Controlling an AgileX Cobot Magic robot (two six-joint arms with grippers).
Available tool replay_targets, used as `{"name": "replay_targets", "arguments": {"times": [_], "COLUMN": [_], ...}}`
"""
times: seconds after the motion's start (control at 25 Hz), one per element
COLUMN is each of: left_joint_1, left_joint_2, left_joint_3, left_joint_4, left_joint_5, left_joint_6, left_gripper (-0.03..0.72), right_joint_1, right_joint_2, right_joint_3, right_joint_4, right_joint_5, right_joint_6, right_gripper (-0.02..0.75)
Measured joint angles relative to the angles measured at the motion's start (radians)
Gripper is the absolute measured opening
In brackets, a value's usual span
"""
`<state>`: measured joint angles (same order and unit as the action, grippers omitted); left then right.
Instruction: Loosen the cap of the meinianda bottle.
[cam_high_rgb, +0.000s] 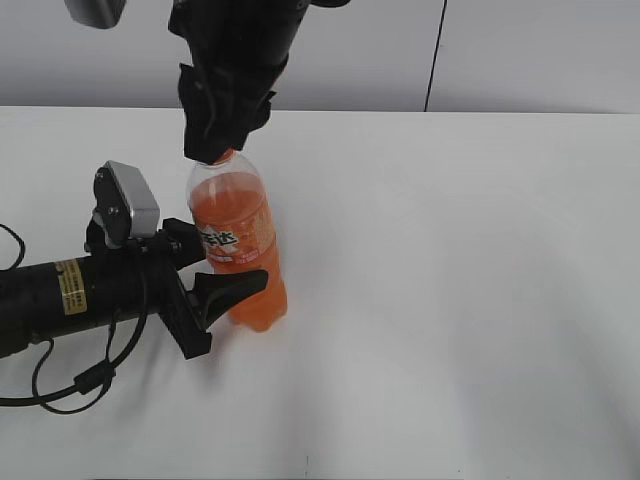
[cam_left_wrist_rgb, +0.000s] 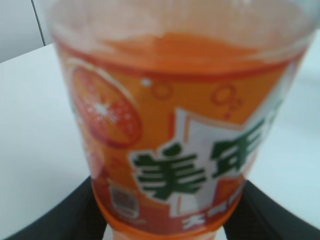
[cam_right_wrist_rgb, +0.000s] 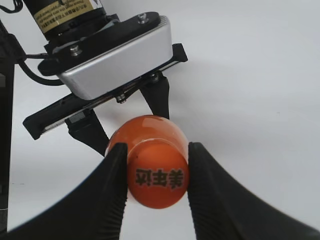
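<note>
The meinianda bottle (cam_high_rgb: 238, 240) stands upright on the white table, orange drink inside, orange label with white and green characters (cam_left_wrist_rgb: 170, 145). My left gripper (cam_high_rgb: 215, 265) is shut on the bottle's lower body from the left; its black fingers show at both sides of the label (cam_left_wrist_rgb: 165, 220). My right gripper (cam_high_rgb: 215, 150) comes down from above and is shut on the orange cap (cam_right_wrist_rgb: 158, 176), one black finger on each side. In the exterior view the cap is hidden by the right fingers.
The white table (cam_high_rgb: 450, 300) stretches to the right and front of the bottle. The left arm's body and silver wrist camera (cam_high_rgb: 130, 200) lie low at the left, with a black cable (cam_high_rgb: 60, 390) looping on the table.
</note>
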<state>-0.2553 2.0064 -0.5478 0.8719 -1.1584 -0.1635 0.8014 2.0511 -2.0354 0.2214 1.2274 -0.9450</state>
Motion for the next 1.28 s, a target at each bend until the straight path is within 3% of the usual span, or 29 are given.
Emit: {"name": "replay_targets", "arguments": {"times": [0.44, 0.68, 1.28], "left_joint_1": [0.0, 0.0, 0.0], "left_joint_2": [0.0, 0.0, 0.0], "left_joint_3": [-0.005, -0.005, -0.005], "left_joint_4": [-0.014, -0.014, -0.014], "left_joint_5": [0.009, 0.009, 0.009], "left_joint_6": [-0.004, -0.004, -0.004], "left_gripper": [0.403, 0.403, 0.403], "right_joint_1": [0.007, 0.008, 0.008], "right_joint_2": [-0.003, -0.004, -0.006], "right_joint_3": [0.0, 0.0, 0.0], "right_joint_4": [-0.125, -0.129, -0.117], "right_joint_5": [0.004, 0.006, 0.006], "right_joint_6": [-0.138, -0.261, -0.314], "right_gripper": [0.275, 0.275, 0.275]}}
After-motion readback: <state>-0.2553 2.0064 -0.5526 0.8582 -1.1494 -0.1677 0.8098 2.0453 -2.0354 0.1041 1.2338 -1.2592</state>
